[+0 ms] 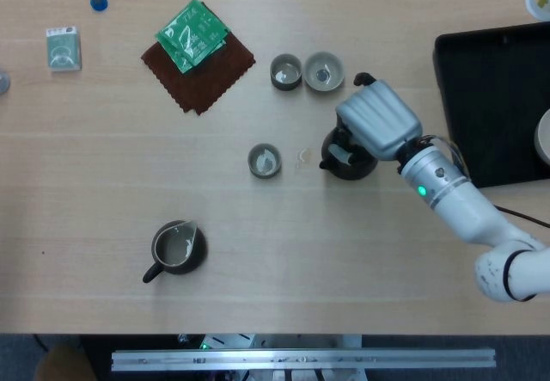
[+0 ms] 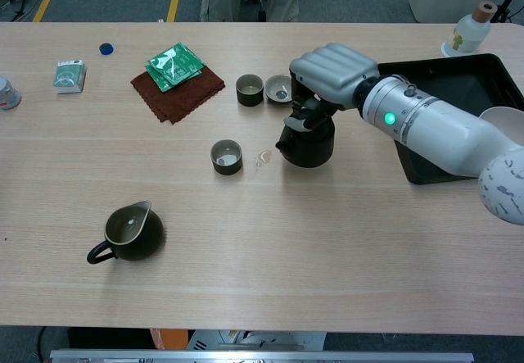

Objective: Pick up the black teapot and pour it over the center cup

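Black teapot (image 2: pixel 307 144): upright just above the worktop (image 2: pixel 327 240), right of the center cup (image 2: pixel 227 156), gripped from above by the right hand (image 2: pixel 332 74). A small wet patch (image 2: pixel 263 158) lies between cup and teapot. Two further cups (image 2: pixel 250 89) (image 2: pixel 279 88) stand side by side behind. Dark pitcher (image 2: pixel 131 232) near the front left. Brown cloth (image 2: pixel 176 94) with a green packet (image 2: pixel 174 65) on it at back left. Black tray (image 2: pixel 442 93) at right.
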